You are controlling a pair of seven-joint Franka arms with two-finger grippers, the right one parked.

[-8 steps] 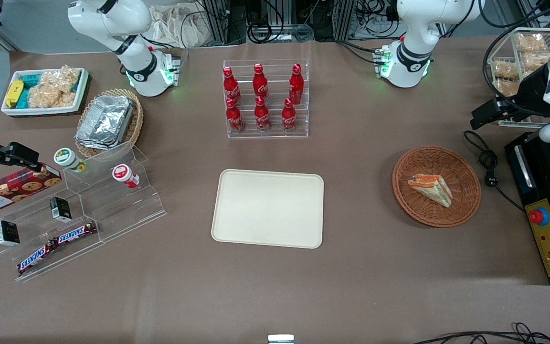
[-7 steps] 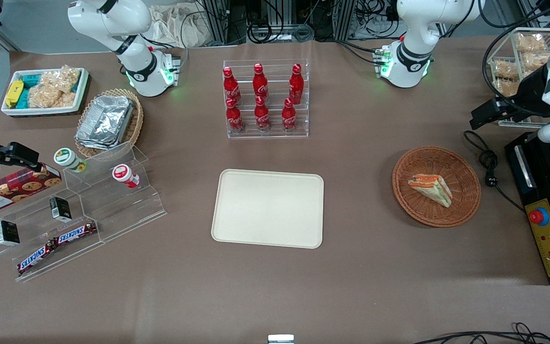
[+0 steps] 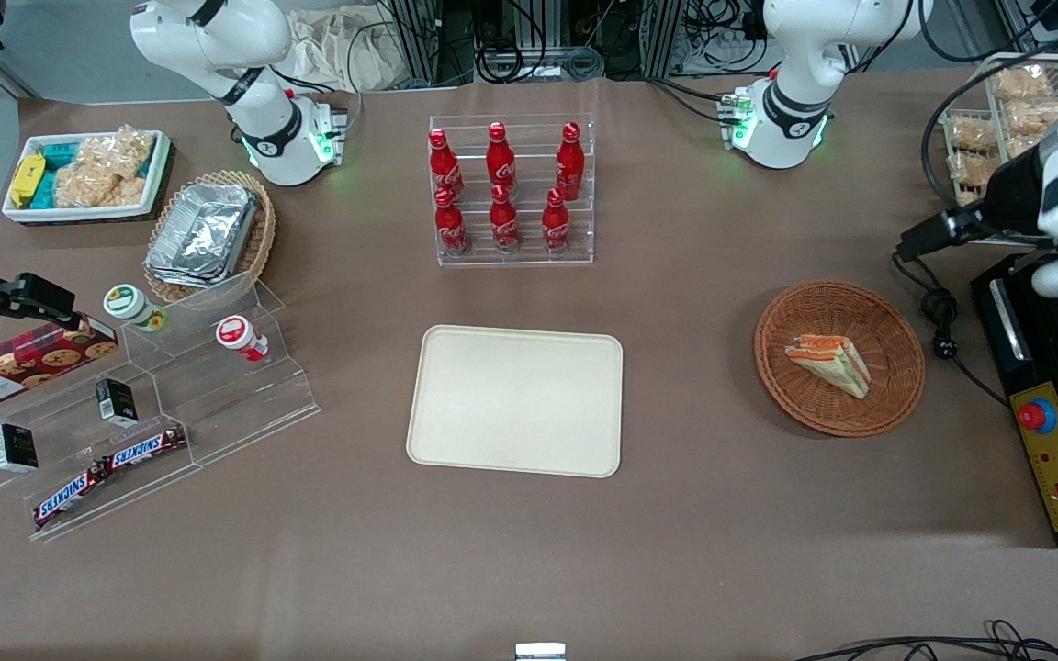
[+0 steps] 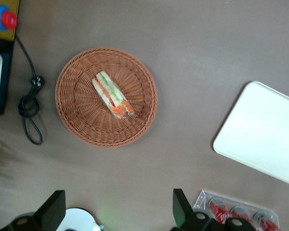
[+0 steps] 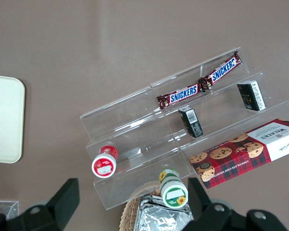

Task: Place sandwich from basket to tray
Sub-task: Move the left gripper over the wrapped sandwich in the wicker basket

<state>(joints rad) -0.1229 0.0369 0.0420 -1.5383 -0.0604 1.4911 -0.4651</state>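
Observation:
The sandwich [image 3: 830, 363] [image 4: 112, 95], a wedge of pale bread with orange and green filling, lies in the round reddish-brown basket [image 3: 896, 386] [image 4: 77, 120]. The cream tray [image 3: 515, 401] [image 4: 260, 130] lies flat and bare at the table's middle, toward the parked arm from the basket. My gripper [image 3: 919, 243] [image 4: 116, 208] hangs high above the table, farther from the front camera than the basket and toward the working arm's end. It is open, its fingers [image 4: 53, 209] wide apart with only bare table between them.
A clear rack of red cola bottles [image 3: 506, 188] stands farther from the front camera than the tray. A black cable with plug [image 3: 940, 321] and a black machine with a red button [image 3: 1034, 418] lie beside the basket. A clear stand of snack packs [image 3: 1011, 101] sits near the parked arm.
My arm has shifted a little at the working arm's end of the table, the wrist sinking and the gripper swinging slightly toward the basket. Sandwich, basket and tray have not moved.

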